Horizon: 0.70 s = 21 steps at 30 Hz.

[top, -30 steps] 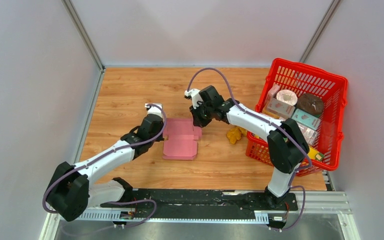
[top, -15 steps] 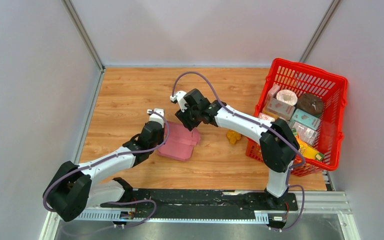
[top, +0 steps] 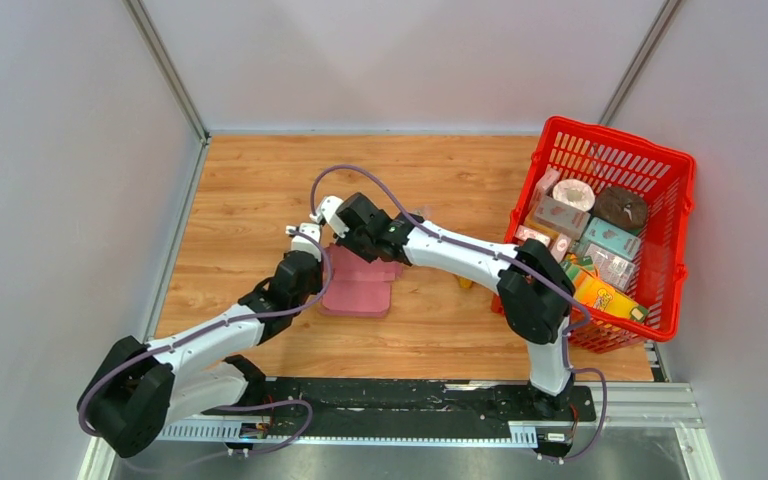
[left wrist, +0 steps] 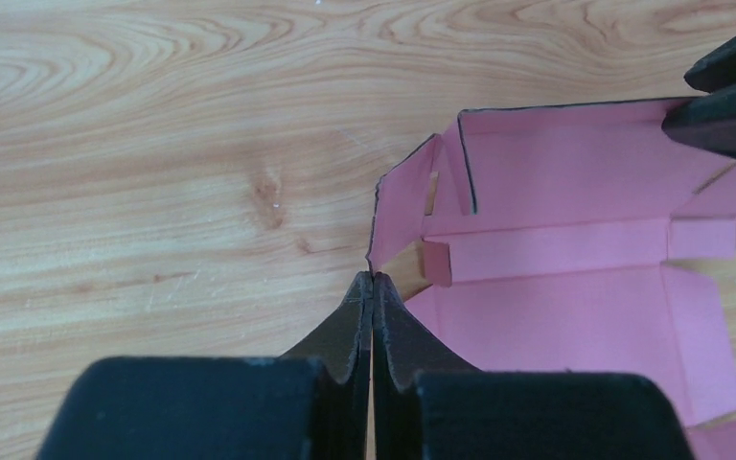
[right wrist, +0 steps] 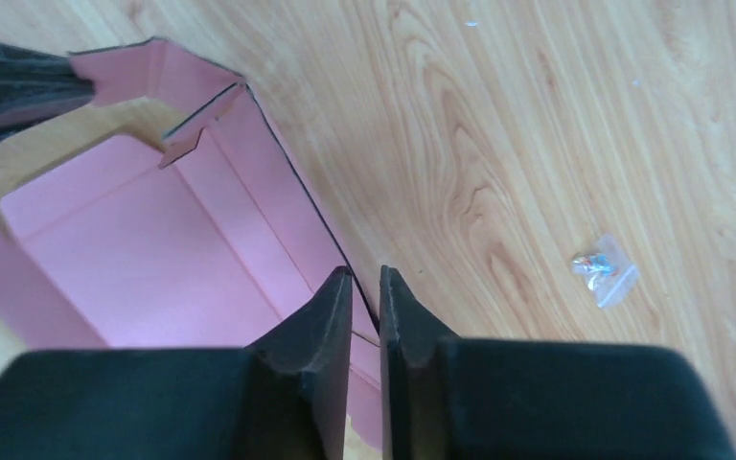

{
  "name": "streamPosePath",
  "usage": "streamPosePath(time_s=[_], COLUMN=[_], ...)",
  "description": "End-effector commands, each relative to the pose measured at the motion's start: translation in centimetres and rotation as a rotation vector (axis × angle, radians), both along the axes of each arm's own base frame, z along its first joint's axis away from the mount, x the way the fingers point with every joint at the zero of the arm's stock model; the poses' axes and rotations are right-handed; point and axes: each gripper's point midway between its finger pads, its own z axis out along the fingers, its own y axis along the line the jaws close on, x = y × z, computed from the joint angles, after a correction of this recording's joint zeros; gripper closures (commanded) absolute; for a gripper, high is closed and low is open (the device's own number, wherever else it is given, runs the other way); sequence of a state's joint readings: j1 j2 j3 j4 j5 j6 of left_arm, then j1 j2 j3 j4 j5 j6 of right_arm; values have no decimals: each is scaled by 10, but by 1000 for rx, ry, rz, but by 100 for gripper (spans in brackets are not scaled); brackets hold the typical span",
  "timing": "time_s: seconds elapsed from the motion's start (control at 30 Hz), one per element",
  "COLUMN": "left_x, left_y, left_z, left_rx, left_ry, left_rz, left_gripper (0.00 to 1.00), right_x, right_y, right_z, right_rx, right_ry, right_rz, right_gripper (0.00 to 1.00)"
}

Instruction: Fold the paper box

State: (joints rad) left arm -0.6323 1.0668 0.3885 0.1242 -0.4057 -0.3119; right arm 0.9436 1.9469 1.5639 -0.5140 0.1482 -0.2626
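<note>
- Paper box (left wrist: 556, 316), plain pink thin cardboard, a creased cut-out partly raised. Its floor panel lies flat on the table, and one long wall and a short side flap stand up from it. It sits just ahead of the left jaws and to their right, and just ahead of the right jaws and to their left.
- Left gripper (left wrist: 372, 283), black, two fingers. The jaws are clenched together, and their tips pinch the lower corner of the raised side flap.
- Right gripper (right wrist: 365, 280), black, two fingers. The jaws are closed to a narrow slit. The dark cut edge of the long wall runs into that slit, but they do not grip the wall yet. They are around it at the far end from the left jaws.
- Basket (top: 682, 240), large, red plastic mesh, rectangular. It stands at the table's right edge, well apart from both pairs of jaws.
- Basket contents: printed cartons (top: 610, 238) in teal, pale pink and orange-yellow, one pale round item and one dark brown round item. All are packed close together.
- Packet (right wrist: 604, 268), small, clear crinkled plastic with coloured specks inside. It lies on bare wood to the right of the right jaws, apart from the paper box.
- Yellow-orange item (top: 464, 283), small and mostly hidden by the right arm, so I cannot tell its shape. It lies between the paper box and the basket.
- Table (top: 250, 190), light wood-grain board with a smooth surface and visible knots.
</note>
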Motion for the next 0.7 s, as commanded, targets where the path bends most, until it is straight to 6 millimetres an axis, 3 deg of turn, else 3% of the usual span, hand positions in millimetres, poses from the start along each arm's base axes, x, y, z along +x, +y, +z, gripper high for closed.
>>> streamPosePath(time_s=[0.0,0.1,0.17,0.33,0.4,0.53,0.67], left_x=[5,1,-4,-10,-10,-9,-9], left_y=[-7,-9,-9,-8,-4,4,7], left_z=[18,16,11,22,23,21,20], left_rx=[-59,-104,-144,-250,-242,-183,-178], left_ry=[-70,-69,-65,-128,-138,-140,-142], left_rz=[-7,-6,-3,15,27,44,53], left_gripper=[100,99,97,93,95,99,99], right_x=[4,5,5,-3,-5,-4,2], right_y=[5,6,0,2,0,-6,-22], right_z=[9,12,7,11,9,10,14], right_rx=[-46,-35,-38,23,32,62,59], right_ry=[-181,-251,-260,-241,-221,-190,-190], right_rz=[4,-15,-26,5,8,1,-22], right_gripper=[89,99,100,100,96,74,70])
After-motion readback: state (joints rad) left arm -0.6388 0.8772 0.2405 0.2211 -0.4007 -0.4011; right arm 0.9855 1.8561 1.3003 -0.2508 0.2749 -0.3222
